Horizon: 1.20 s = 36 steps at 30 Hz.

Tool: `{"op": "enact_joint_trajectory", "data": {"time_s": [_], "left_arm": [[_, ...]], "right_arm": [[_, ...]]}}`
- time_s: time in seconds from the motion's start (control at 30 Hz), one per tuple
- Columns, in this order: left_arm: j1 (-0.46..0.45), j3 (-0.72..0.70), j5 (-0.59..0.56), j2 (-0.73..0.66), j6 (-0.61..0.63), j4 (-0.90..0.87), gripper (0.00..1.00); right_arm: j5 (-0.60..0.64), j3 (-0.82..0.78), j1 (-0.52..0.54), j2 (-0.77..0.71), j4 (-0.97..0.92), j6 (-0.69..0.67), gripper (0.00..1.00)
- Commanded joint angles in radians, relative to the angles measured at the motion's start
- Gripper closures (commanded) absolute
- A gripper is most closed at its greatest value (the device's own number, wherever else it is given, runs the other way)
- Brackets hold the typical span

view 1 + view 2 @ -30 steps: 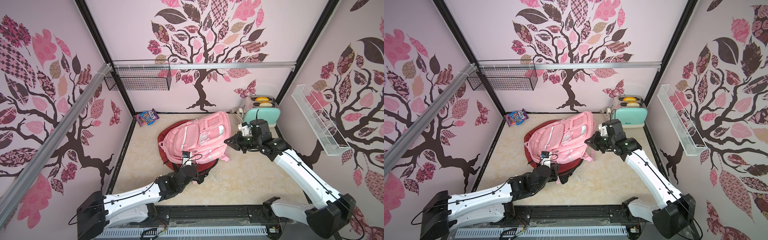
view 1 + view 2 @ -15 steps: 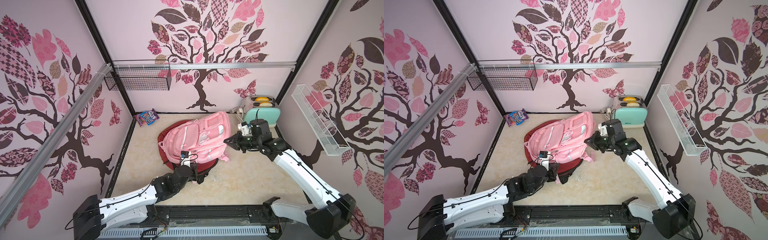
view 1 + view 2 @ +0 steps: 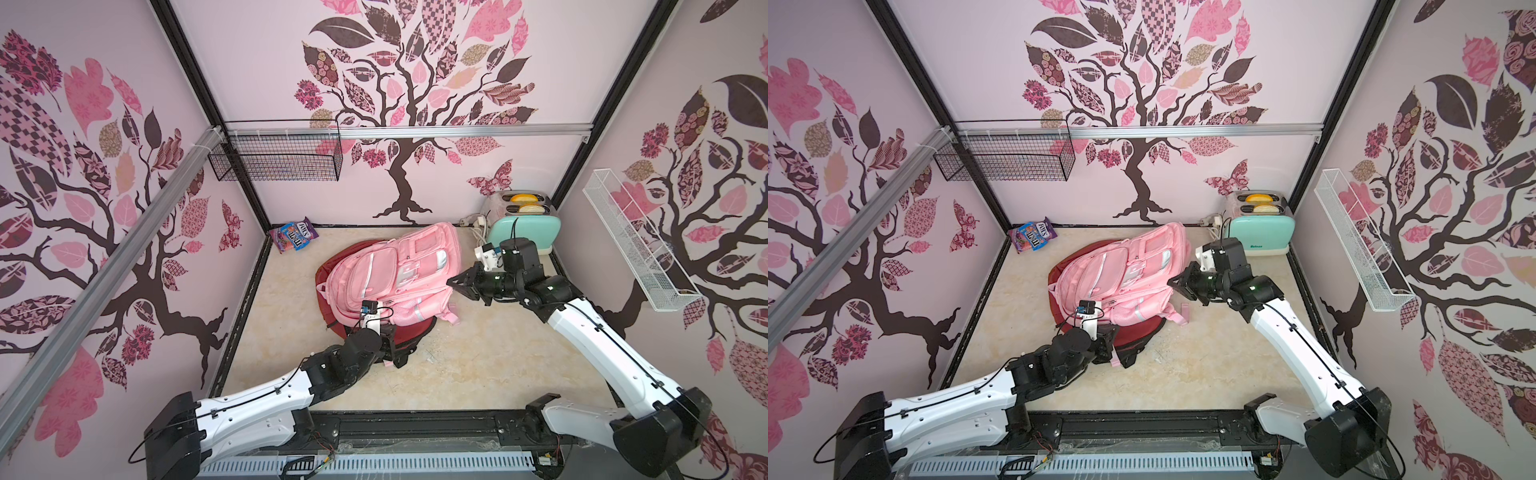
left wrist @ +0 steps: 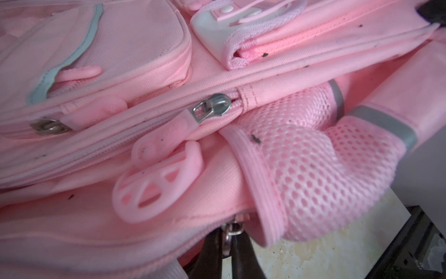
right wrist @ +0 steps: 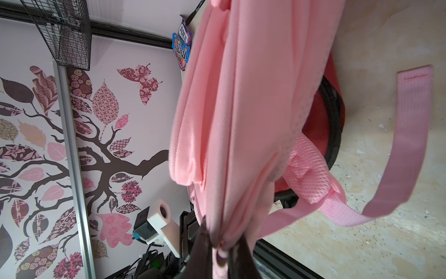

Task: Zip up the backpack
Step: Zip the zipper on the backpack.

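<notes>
Zip step: left gripper (image 4: pixel 228 251) on zipper pull (image 4: pixel 232 228), right gripper (image 5: pixel 220 244) anchoring.
The pink backpack (image 3: pixel 395 270) lies mid-worktop (image 3: pixel 478 365) atop a red backpack (image 3: pixel 328 274). Left arm reaches low and nearly flat, its gripper closed on the small metal pull at the bag's near edge. Right arm comes in from the side, gripper pinched shut on the fabric edge. Best drawn along the track, right side holding tension.

The floor (image 3: pixel 478 365) is pale stone with little crumbs. A red bag (image 3: pixel 409 334) lies in the middle, the pink backpack (image 3: pixel 390 274) on top. A candy bag (image 3: pixel 294 235) sits in the back left corner, a green toaster (image 3: pixel 523 232) back right.
</notes>
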Motion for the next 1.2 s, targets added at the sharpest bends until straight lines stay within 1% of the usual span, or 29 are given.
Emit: {"op": "enact_joint_trajectory", "data": {"time_s": [0.0, 0.13, 0.23, 0.4, 0.5, 0.7, 0.9, 0.97, 1.03, 1.1, 1.13, 1.17], "left_arm": [[0.012, 0.009, -0.021, -0.027, 0.009, -0.010, 0.98], [0.018, 0.020, -0.034, -0.040, 0.001, -0.061, 1.00], [0.024, 0.027, -0.013, -0.041, -0.009, -0.097, 1.00], [0.052, 0.019, 0.056, -0.064, -0.034, -0.168, 1.00], [0.055, -0.003, 0.045, -0.097, -0.049, -0.208, 1.00], [0.063, -0.017, 0.070, -0.125, -0.062, -0.269, 1.00], [0.063, -0.004, 0.170, -0.094, -0.080, -0.290, 1.00], [0.063, -0.006, 0.214, -0.077, -0.078, -0.283, 1.00], [0.063, -0.011, 0.253, -0.055, -0.076, -0.254, 1.00], [0.063, -0.011, 0.269, -0.029, -0.087, -0.233, 1.00], [0.063, -0.013, 0.275, -0.017, -0.087, -0.211, 1.00], [0.063, -0.018, 0.285, -0.006, -0.086, -0.188, 1.00]], "right_arm": [[-0.074, 0.054, 0.015, -0.054, 0.096, -0.040, 1.00], [-0.050, 0.064, 0.015, -0.051, 0.073, -0.064, 1.00], [0.001, 0.087, 0.007, -0.042, 0.018, -0.116, 1.00], [0.046, 0.069, -0.063, -0.018, -0.022, -0.187, 1.00], [0.069, 0.047, -0.101, 0.005, -0.022, -0.217, 1.00], [0.186, 0.074, -0.108, 0.085, -0.024, -0.275, 1.00], [0.439, 0.150, -0.110, 0.233, -0.029, -0.331, 1.00], [0.500, 0.189, -0.110, 0.292, -0.029, -0.347, 1.00], [0.518, 0.212, -0.110, 0.331, -0.019, -0.357, 1.00], [0.482, 0.183, -0.110, 0.323, 0.037, -0.356, 1.00], [0.449, 0.155, -0.110, 0.307, 0.072, -0.355, 0.92], [0.424, 0.136, -0.110, 0.291, 0.090, -0.349, 0.81]]}}
